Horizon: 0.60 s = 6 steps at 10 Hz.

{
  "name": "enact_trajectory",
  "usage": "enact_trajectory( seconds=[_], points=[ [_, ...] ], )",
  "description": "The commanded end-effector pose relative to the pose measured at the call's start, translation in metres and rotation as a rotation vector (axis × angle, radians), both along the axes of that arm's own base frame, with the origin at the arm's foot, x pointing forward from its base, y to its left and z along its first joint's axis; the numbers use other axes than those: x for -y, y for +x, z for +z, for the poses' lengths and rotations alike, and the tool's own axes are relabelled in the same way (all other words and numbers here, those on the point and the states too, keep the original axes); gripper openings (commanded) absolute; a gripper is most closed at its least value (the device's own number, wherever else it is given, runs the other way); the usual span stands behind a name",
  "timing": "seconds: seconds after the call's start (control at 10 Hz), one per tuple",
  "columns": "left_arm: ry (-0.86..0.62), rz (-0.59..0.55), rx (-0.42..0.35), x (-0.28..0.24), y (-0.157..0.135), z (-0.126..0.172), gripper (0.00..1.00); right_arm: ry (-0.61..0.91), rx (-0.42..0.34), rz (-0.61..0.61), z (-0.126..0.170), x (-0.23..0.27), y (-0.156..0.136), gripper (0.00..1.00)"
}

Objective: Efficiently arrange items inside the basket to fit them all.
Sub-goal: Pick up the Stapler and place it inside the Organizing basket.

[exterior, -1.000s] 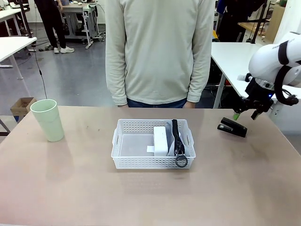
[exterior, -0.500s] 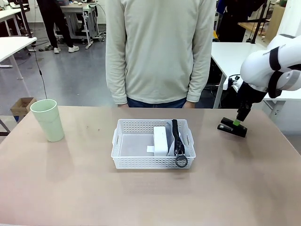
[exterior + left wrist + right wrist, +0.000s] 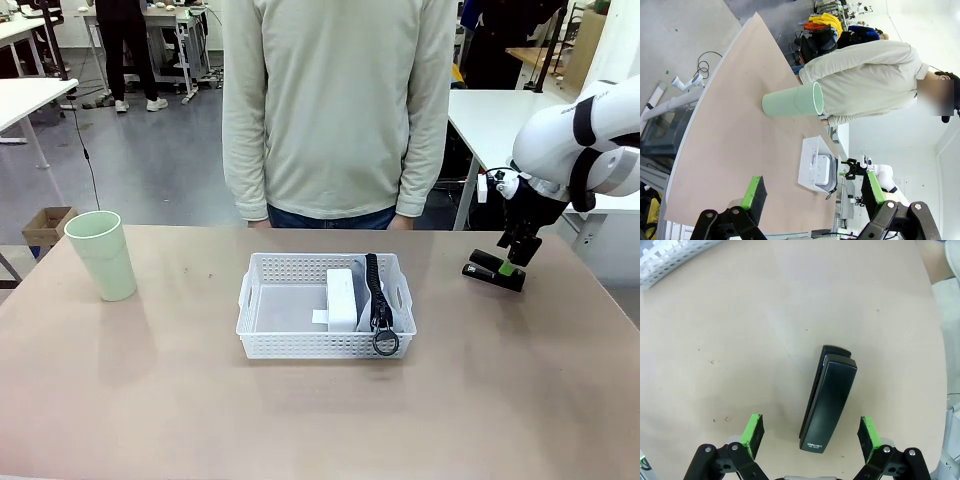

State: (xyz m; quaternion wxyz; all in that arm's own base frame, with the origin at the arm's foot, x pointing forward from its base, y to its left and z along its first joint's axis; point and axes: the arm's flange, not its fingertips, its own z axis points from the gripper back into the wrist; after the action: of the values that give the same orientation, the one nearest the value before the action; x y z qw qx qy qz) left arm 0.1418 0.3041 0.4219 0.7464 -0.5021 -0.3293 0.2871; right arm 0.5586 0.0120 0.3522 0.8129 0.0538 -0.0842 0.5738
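Black stapler (image 3: 830,397) between spread fingers of right hand (image 3: 811,430); left hand (image 3: 814,185) spread too; pouch (image 3: 374,292) mostly hidden

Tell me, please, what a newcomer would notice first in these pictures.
On the right arm, the jaws hang open over the black stapler at the right. In the middle, the white basket holds a white box and a strapped pouch; a pale green cup stands at the left.

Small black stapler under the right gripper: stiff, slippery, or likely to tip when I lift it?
The small black oblong stapler looks rigid and lies flat on the tan table, so it probably won't roll. Its smooth sides may slip slightly. The open right gripper straddles one end, so lifted there it could tilt.
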Motion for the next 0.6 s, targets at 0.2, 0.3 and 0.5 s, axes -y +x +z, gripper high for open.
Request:
enact_trajectory(
  seconds=[0.2,0.3,0.5],
  points=[
    [0.002,0.002,0.034,0.002,-0.001,0.000,1.00,0.000,0.001,-0.004,0.000,0.000,0.000,1.00],
    [0.002,0.002,0.034,0.002,-0.001,0.000,1.00,0.019,-0.018,0.037,-0.004,-0.002,0.012,1.00],
    [0.002,0.002,0.034,0.002,-0.001,0.000,1.00,0.060,-0.056,0.043,-0.020,-0.001,0.025,1.00]
  ],
)
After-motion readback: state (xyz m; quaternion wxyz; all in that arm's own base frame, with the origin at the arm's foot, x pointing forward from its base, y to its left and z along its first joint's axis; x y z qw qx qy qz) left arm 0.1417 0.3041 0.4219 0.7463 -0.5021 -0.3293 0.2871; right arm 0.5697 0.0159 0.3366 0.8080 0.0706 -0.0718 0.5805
